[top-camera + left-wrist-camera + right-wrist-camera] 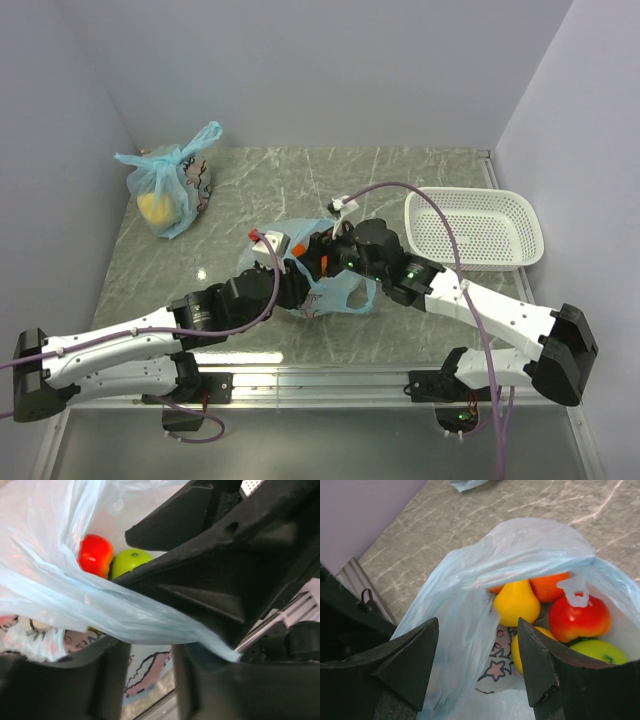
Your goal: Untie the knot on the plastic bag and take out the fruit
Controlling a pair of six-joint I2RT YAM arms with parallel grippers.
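The light-blue plastic bag (342, 296) lies at the table's middle, between both arms. In the right wrist view its mouth (470, 580) gapes open and no knot shows. The fruit lies inside: a yellow one (517, 602), an orange one (550, 587), a red one (580, 617) and a green one (597, 652). My right gripper (477, 625) is open, with the loose rim film hanging between its fingers. My left gripper (151, 645) sits with its tips in front of a stretched band of bag film (100, 610). Red (95, 555) and green (129, 561) fruit show past it.
A second blue bag (170, 190) with a yellow lump stands knotted at the back left. A white mesh basket (470, 192) sits at the right. Walls close in the left, back and right sides. My right gripper's black body (225, 555) crowds close to the left wrist.
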